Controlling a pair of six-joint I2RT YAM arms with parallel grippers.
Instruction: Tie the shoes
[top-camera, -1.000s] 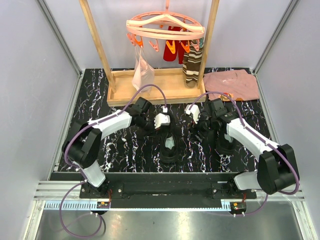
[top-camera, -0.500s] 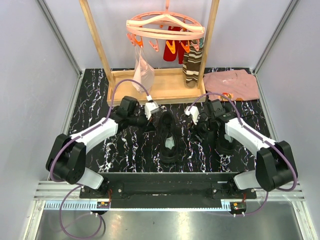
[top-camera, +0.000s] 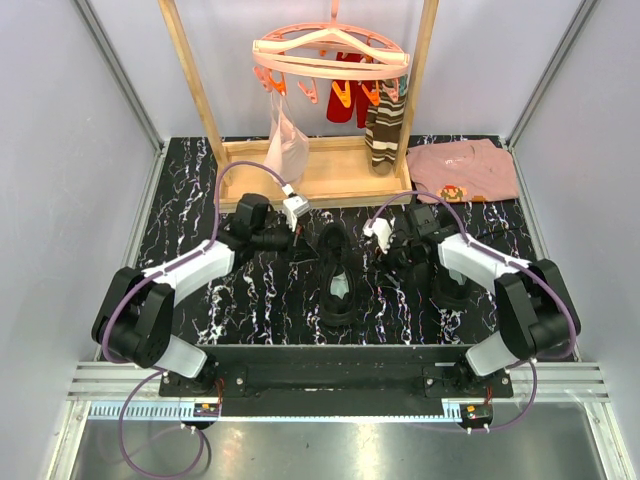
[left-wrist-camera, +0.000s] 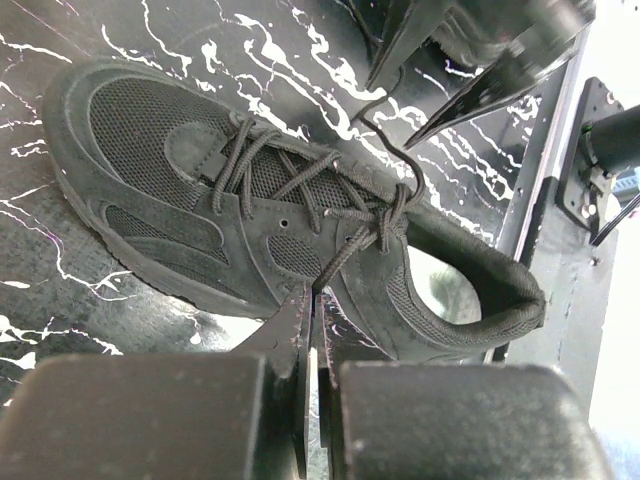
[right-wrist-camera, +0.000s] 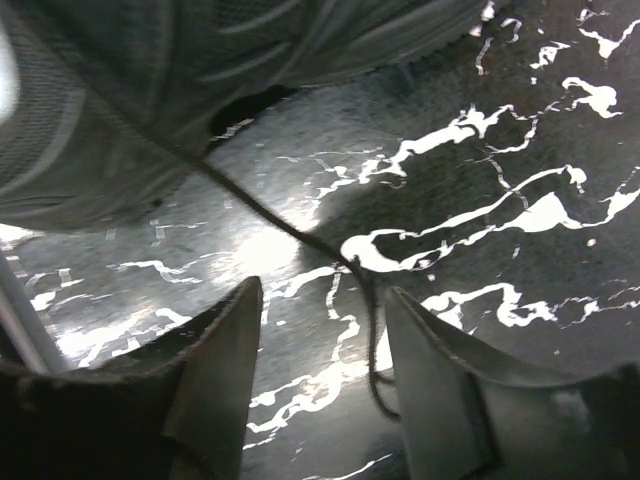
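At the middle of the table (top-camera: 250, 300), the black shoe (top-camera: 338, 272) looks light and soft, its thin limp laces (left-wrist-camera: 345, 255) best pinched near their ends, where the left gripper (left-wrist-camera: 308, 300) is clamped on one while the right gripper (right-wrist-camera: 320, 370) stands apart astride the other.

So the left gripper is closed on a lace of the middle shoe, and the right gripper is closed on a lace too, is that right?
Not fully. The left gripper is closed on a lace of the middle shoe, but the right gripper is open: the right wrist view shows its fingers apart, with the other lace running between them, not pinched.
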